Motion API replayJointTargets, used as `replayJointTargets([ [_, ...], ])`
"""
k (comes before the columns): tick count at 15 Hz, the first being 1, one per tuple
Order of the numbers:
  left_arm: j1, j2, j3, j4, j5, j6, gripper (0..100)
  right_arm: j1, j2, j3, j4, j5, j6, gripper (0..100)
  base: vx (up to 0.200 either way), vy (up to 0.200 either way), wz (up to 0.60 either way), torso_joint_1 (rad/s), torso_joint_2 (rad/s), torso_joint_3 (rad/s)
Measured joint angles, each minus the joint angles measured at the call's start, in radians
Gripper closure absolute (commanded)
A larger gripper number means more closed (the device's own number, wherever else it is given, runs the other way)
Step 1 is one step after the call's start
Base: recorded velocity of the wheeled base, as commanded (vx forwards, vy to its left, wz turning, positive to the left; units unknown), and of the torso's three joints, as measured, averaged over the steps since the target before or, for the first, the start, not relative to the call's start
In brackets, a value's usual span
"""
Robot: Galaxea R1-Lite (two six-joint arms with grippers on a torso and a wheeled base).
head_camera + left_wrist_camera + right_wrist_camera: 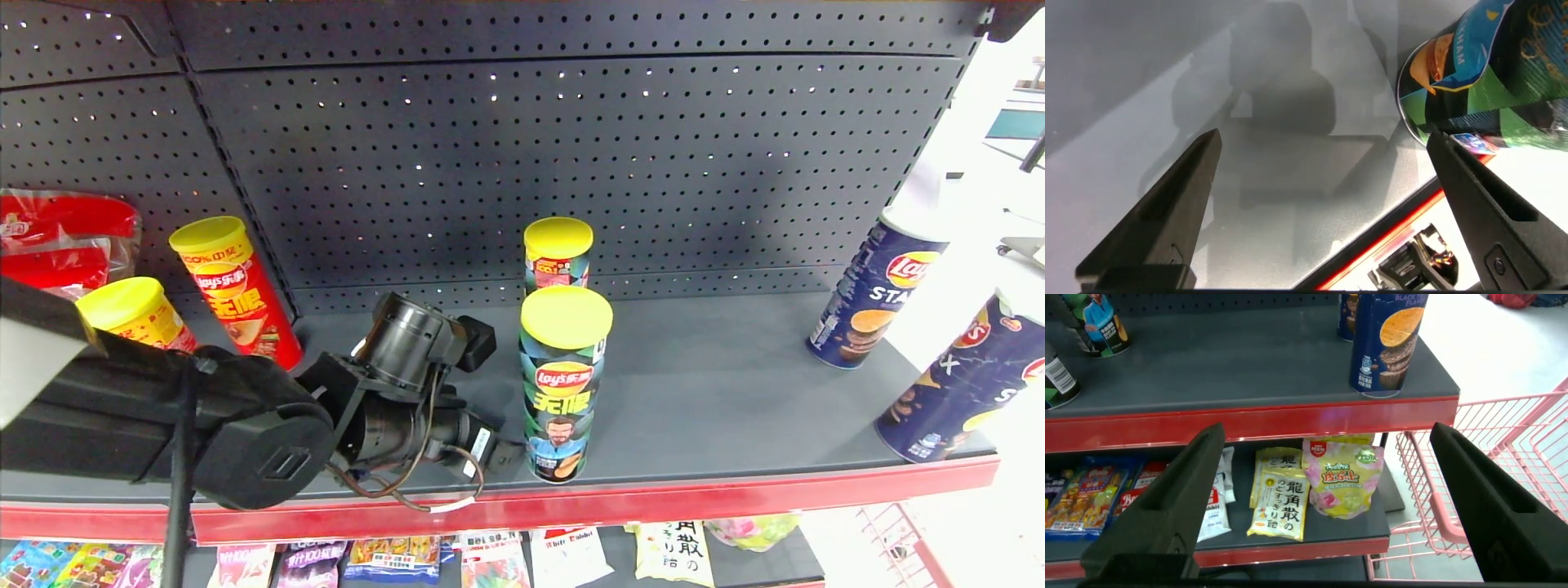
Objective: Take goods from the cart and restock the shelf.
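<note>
Green chip can (563, 384) stands at the front of the shelf (735, 392), my left gripper (1323, 139) spread wide and empty just beside it. Right gripper (1327, 433) is also wide, holding nothing. Placing looks done, so I'd guess another grab from the cart (1511, 449).

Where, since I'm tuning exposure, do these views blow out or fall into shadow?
Head view: the right edge is blown out, whitening the lid of a blue can; light pinpricks show through the pegboard. Right wrist view: glare on the floor past the shelf. Left wrist view: blown white past the shelf edge, soft shadows on the shelf.
</note>
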Motion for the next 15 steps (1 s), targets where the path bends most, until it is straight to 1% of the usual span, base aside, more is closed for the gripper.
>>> replayJointTargets([
  [13, -0.007, 0.011, -0.007, 0.000, 0.001, -0.001, 0, 0.000, 0.000, 0.000, 0.000, 0.000, 0.000, 0, 0.000, 0.000, 0.00, 0.000, 0.00, 0.000],
  [15, -0.006, 0.000, 0.009, 0.000, 0.019, -0.057, 0, 0.000, 0.000, 0.000, 0.000, 0.000, 0.000, 0, 0.000, 0.000, 0.00, 0.000, 0.00, 0.000],
])
